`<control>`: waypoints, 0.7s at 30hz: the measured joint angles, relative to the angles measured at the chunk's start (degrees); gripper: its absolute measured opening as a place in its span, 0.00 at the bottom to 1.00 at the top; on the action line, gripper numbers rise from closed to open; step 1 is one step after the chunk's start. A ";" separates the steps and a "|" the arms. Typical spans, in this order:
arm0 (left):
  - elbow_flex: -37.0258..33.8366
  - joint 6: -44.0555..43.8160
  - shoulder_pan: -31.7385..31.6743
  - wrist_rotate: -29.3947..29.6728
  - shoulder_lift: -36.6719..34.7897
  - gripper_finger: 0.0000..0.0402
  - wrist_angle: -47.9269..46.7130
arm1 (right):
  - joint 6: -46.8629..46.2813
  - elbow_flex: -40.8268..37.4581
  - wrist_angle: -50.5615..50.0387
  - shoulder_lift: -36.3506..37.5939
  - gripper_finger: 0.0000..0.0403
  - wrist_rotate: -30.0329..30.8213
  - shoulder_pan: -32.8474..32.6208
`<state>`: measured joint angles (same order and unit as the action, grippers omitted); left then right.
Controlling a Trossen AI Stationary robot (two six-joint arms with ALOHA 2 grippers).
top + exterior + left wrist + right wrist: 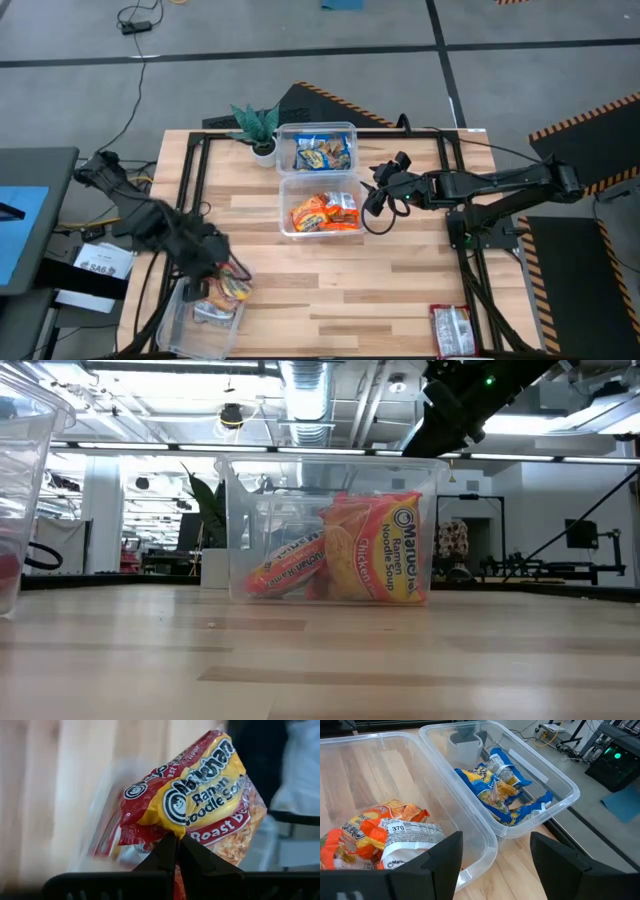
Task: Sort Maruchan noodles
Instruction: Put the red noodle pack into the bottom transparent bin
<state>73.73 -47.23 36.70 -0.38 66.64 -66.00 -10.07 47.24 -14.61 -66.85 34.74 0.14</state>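
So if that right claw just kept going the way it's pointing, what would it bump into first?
Probably the tub of orange packets: the open right gripper hangs over the tub's rim, aimed into it, though depth is hard to judge.

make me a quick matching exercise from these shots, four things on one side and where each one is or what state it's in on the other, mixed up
Things:
1. blue-and-yellow packets
2. orange packets
3. red-and-yellow packet
4. right tool

Places or states:
A. pinched in the shut left tool
B. in the clear tub beside the potted plant
C. open, hovering at the edge of the middle tub
D. piled in the middle tub

Pairs: 1-B, 2-D, 3-A, 4-C
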 joint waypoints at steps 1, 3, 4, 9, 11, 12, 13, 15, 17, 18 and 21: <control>-0.02 -2.71 1.64 1.39 0.06 0.00 -1.72 | 0.00 0.00 0.00 0.00 0.63 -0.02 0.00; -0.02 -7.44 4.17 5.30 0.36 0.00 -3.54 | 0.00 0.00 0.00 0.00 0.63 0.00 0.00; -0.02 -9.34 5.07 7.51 0.64 0.00 -3.61 | 0.00 0.00 0.00 0.00 0.63 -0.02 0.00; 0.00 -16.34 7.34 12.13 2.04 0.02 -5.46 | 0.00 0.00 0.04 0.00 0.63 0.00 0.00; 0.00 -19.34 7.32 12.23 2.84 0.05 -7.98 | 0.00 0.00 0.04 0.00 0.63 0.00 0.00; 0.00 -20.62 7.30 12.21 3.05 0.07 -9.42 | 0.00 0.00 0.04 0.00 0.63 0.00 0.00; 0.00 -21.79 7.28 12.21 3.26 0.09 -10.89 | -0.02 0.00 0.04 0.00 0.63 0.00 0.00; 0.00 -23.98 7.28 11.87 3.79 0.14 -13.49 | -0.02 0.00 0.04 0.00 0.63 0.00 0.00; 0.00 -25.78 7.31 11.76 3.86 0.20 -15.45 | -0.01 0.00 0.06 0.00 0.63 0.00 0.00; 0.00 -26.46 7.31 11.77 3.77 0.23 -16.07 | 0.00 0.00 0.05 0.00 0.63 0.00 0.00; 0.00 -26.90 7.28 12.23 3.75 0.32 -16.13 | 0.00 0.00 0.04 0.00 0.63 0.00 0.00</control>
<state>73.73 -74.13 43.99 11.85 70.39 -82.13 -10.07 47.24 -14.57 -66.85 34.74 0.14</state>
